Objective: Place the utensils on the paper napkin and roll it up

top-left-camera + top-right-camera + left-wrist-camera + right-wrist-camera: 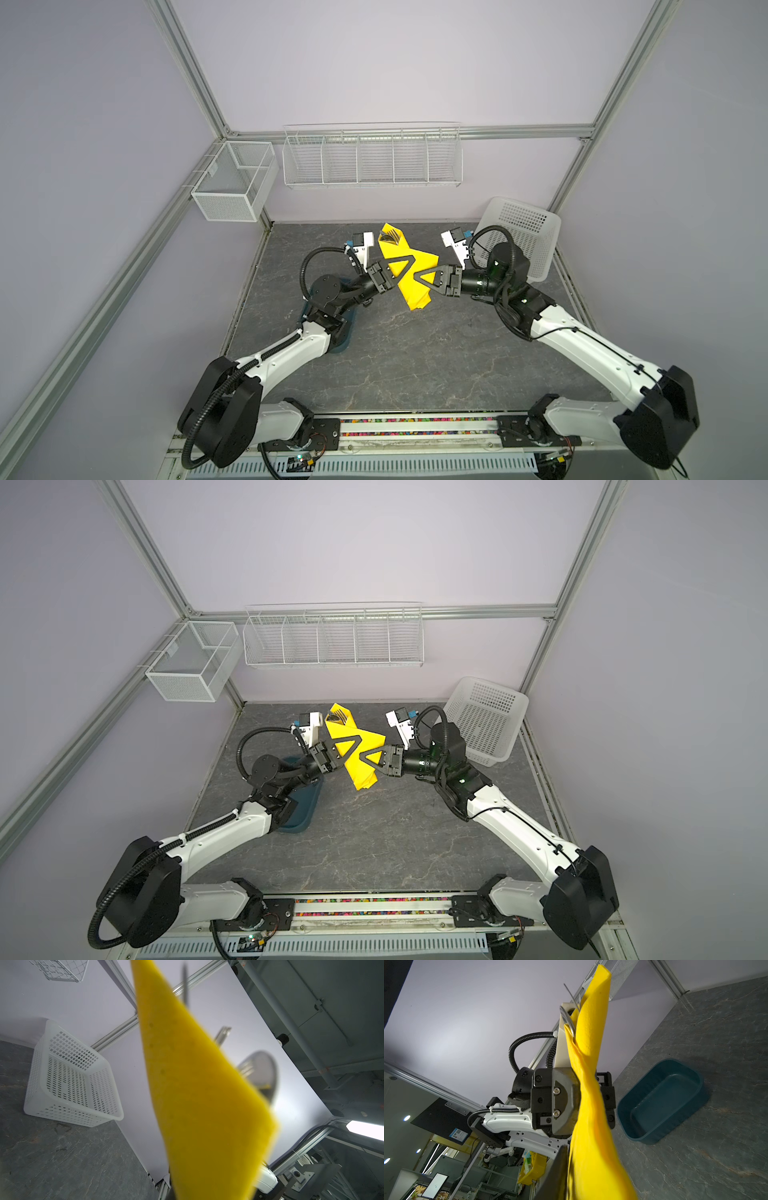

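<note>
One yellow paper napkin [409, 293], crinkly long bundle, pinched tight in left claw [409, 261]. Three shiny metal utensils [389, 239] poke out above left claw. Right claw [417, 279] grip: cannot tell.

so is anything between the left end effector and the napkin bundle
Nothing visible: the left end effector is already clamped on the yellow napkin bundle, with the utensils poking out of one end.

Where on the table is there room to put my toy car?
The front of the table, between the left arm and right arm, is bare. Crowded: the middle, where the left pincer and right pincer meet at the raised paper napkin; the left, by the teal tray; the back right, by the white basket.
</note>
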Tool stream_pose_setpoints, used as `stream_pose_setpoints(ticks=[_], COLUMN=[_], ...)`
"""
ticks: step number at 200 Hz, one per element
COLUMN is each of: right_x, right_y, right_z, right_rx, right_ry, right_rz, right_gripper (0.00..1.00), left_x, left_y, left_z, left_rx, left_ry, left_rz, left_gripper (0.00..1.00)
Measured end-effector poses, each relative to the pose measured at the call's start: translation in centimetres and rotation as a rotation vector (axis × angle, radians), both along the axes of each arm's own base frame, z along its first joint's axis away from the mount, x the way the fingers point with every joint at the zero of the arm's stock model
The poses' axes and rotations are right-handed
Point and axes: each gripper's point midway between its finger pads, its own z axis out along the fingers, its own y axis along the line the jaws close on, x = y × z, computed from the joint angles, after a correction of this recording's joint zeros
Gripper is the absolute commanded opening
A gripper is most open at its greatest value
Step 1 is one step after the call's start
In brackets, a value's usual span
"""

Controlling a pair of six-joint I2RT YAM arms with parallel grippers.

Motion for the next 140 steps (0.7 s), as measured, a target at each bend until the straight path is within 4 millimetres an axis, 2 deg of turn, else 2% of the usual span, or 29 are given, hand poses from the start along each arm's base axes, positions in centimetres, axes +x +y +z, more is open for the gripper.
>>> stream_pose_setpoints(ticks=[43, 63, 100, 119, 140], right_x=[0.2, 0.4, 0.3, -0.4, -1.7], right_y=[-1.8, -2.9, -5.0, -5.1, -4.2], right_z=[1.3, 1.4, 2.3, 3.3, 4.3], right_rx=[0.003, -0.031, -0.104, -0.101, -0.112], right_ry=[-0.017, -0.014, -0.042, -0.072, -0.103], right_rz=[-0.081, -0.153, -0.267, -0.260, -0.218], right_gripper=[0.30, 0.41, 0.47, 0.47, 0.47], left_x=[0.1, 0.2, -0.1, 0.0, 0.2], left_y=[0.0, 0.2, 0.6, 0.8, 0.7], left_z=[0.0, 0.0, 0.2, 0.1, -0.5], left_rx=[0.000, 0.007, 0.034, 0.048, 0.075], left_ry=[0.001, 0.007, -0.008, -0.004, -0.003], left_rz=[0.005, 0.020, 0.048, 0.064, 0.078], left_gripper=[0.00, 0.00, 0.00, 0.00, 0.00])
